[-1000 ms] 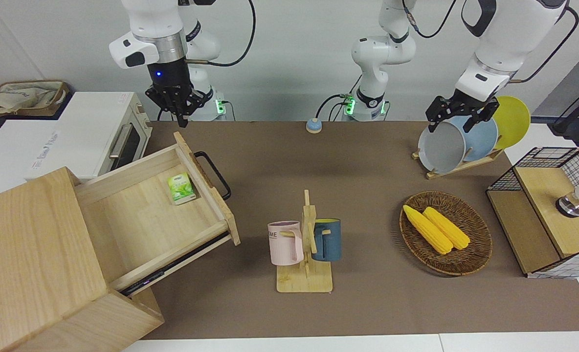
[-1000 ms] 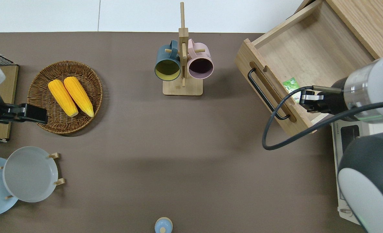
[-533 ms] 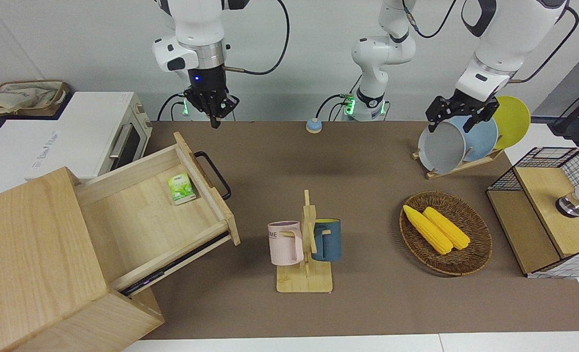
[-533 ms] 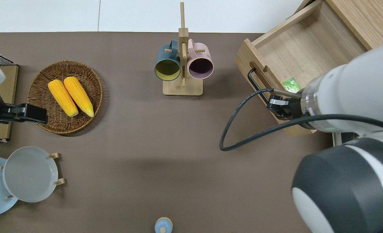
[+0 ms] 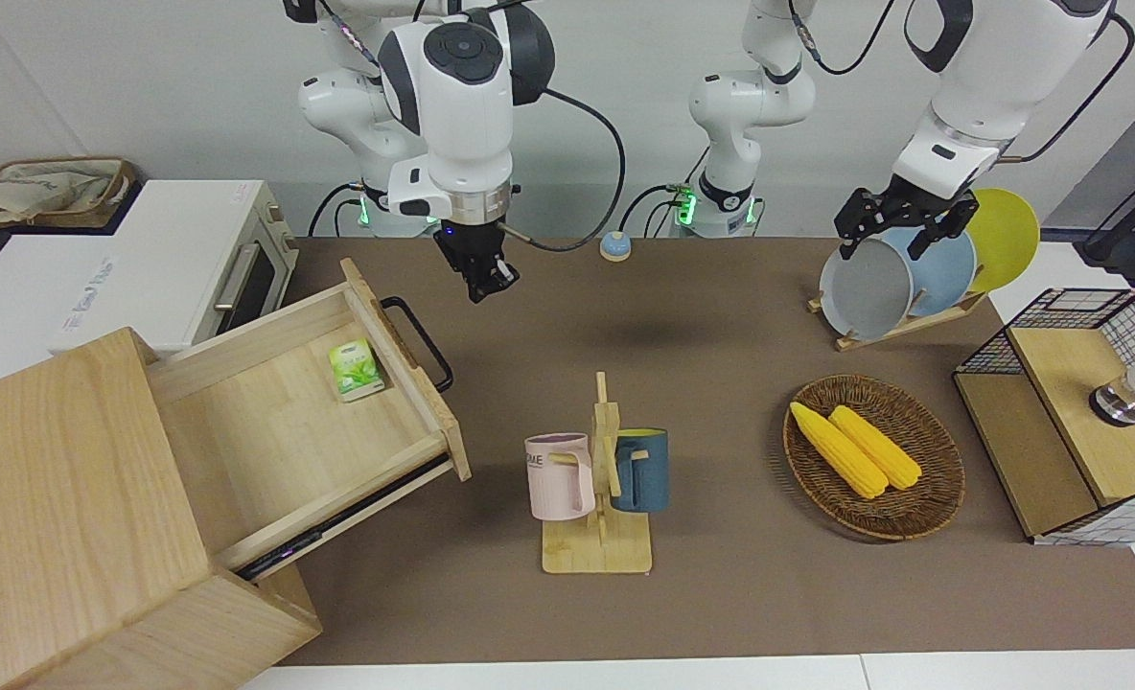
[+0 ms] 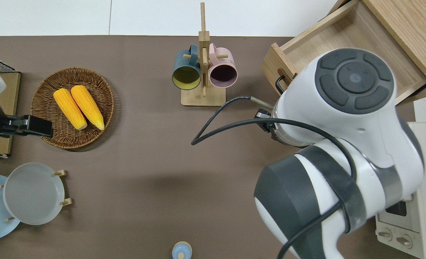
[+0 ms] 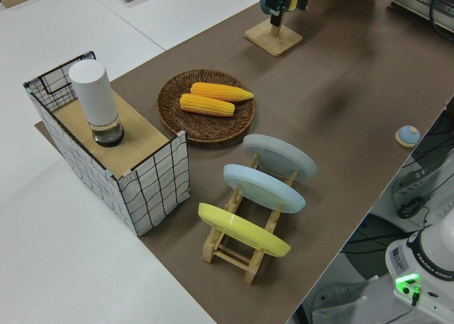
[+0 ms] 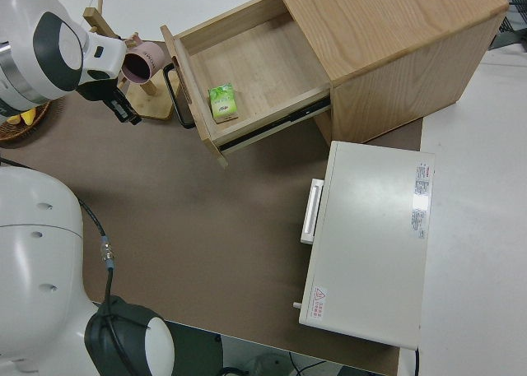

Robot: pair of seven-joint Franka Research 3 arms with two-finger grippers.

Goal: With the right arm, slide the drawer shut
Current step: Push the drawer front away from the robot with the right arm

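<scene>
The drawer (image 5: 280, 431) of the wooden cabinet (image 5: 59, 517) stands pulled far out, its front panel (image 5: 405, 369) and black loop handle (image 5: 419, 340) facing the middle of the table. It also shows in the right side view (image 8: 247, 63). A small green box (image 5: 355, 369) lies inside it. My right gripper (image 5: 483, 283) is shut and empty, up in the air over the brown mat beside the handle, apart from it; the right side view (image 8: 125, 111) shows it too. In the overhead view the arm hides it. My left arm is parked, its gripper (image 5: 882, 244) open.
A white toaster oven (image 5: 194, 259) stands beside the cabinet, nearer to the robots. A mug rack (image 5: 598, 479) with two mugs stands mid-table. A basket of corn (image 5: 874, 455), a plate rack (image 5: 913, 273) and a wire-mesh box (image 5: 1076, 412) are at the left arm's end.
My right arm has swung from over the open drawer toward the middle of the table, and the gripper has come down beside the handle. The drawer has not moved.
</scene>
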